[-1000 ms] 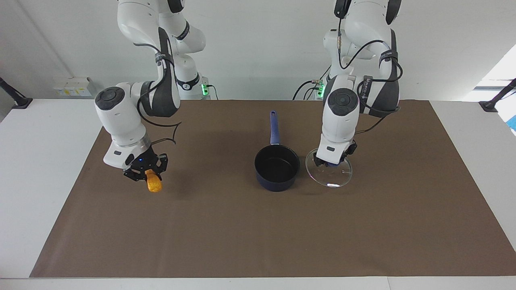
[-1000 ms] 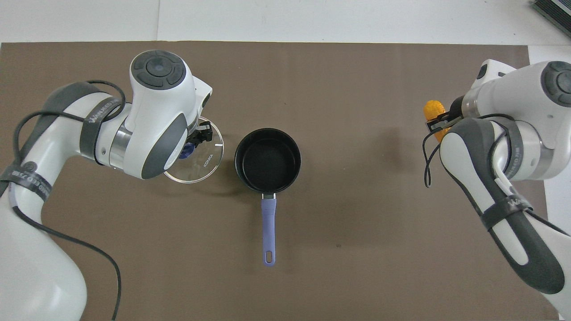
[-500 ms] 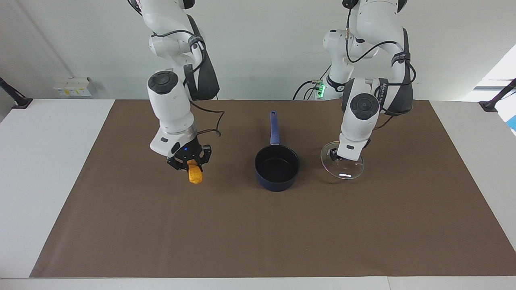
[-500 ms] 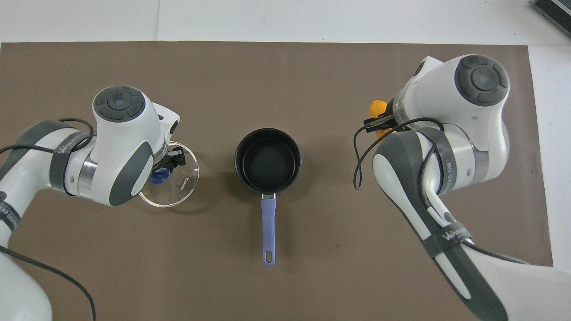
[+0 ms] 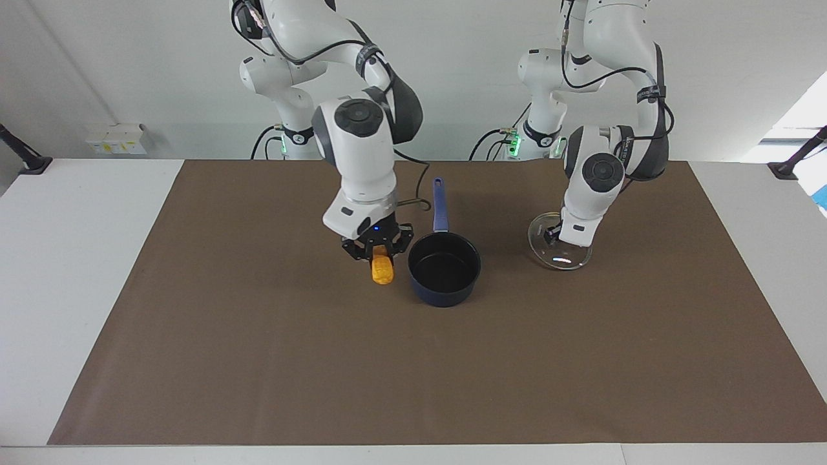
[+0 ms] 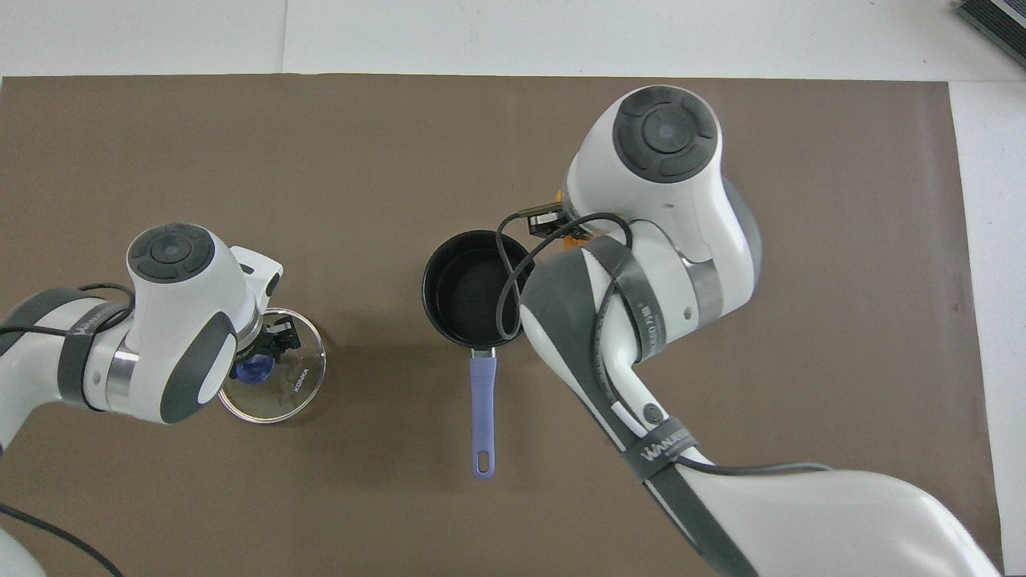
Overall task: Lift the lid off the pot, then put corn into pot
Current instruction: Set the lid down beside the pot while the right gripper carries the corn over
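The dark blue pot (image 5: 443, 294) stands open and empty mid-mat, also in the overhead view (image 6: 461, 292), with its long handle (image 6: 482, 405) pointing toward the robots. My right gripper (image 5: 380, 257) is shut on the orange-yellow corn (image 5: 382, 272), which hangs upright just beside the pot's rim on the right arm's side. In the overhead view the arm hides all but a sliver of the corn (image 6: 574, 235). My left gripper (image 5: 552, 236) is shut on the blue knob (image 6: 254, 371) of the glass lid (image 5: 563, 257). It holds the lid tilted low over the mat, toward the left arm's end.
A brown mat (image 5: 413, 374) covers most of the white table (image 5: 64, 258). A small white box (image 5: 116, 139) sits at the table's robot-side edge by the right arm's end. A dark object (image 6: 994, 20) lies off the mat's corner farthest from the robots.
My right gripper has carried the corn from the right arm's end of the mat to the pot's side. My left gripper has moved the lid away from the pot, toward the robots.
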`<state>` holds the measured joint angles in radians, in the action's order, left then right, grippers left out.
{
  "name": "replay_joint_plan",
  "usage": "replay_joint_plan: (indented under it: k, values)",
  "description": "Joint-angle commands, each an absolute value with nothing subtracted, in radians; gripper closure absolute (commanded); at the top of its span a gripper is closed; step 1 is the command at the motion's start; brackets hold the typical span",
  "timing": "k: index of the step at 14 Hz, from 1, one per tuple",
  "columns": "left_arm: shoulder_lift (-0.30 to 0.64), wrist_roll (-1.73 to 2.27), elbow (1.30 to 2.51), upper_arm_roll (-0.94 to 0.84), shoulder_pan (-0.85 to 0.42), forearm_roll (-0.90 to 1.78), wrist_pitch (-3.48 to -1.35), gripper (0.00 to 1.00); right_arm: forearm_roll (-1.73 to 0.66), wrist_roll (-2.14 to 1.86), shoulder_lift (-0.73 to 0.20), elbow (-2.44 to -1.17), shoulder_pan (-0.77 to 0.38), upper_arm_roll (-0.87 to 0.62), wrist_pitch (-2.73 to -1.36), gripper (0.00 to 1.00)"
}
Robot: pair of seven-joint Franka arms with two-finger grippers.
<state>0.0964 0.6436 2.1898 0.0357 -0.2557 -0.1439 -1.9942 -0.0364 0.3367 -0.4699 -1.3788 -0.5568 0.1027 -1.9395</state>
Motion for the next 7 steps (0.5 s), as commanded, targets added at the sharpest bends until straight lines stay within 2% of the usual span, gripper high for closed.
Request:
replay_joint_plan:
  k: [1,5,6,7]
  values:
    - [0.014,0.640,2.293,0.031,-0.203,-0.179,-2.051,1.00,-0.021,0.481,-0.618,-1.224,-0.627,0.109,-1.922,1.00]
    - [-0.003,0.640,2.330,0.031,-0.137,-0.205,-2.094,1.00,-0.024,0.525,-0.627,-1.226,-0.687,0.106,-1.905,1.00]
    - [-0.003,0.635,2.333,0.031,-0.121,-0.206,-2.100,0.88,-0.025,0.525,-0.618,-1.245,-0.695,0.107,-1.908,1.00]
    - [0.000,0.635,2.332,0.031,-0.108,-0.207,-2.115,0.39,-0.035,0.525,-0.600,-1.284,-0.695,0.107,-1.925,1.00]
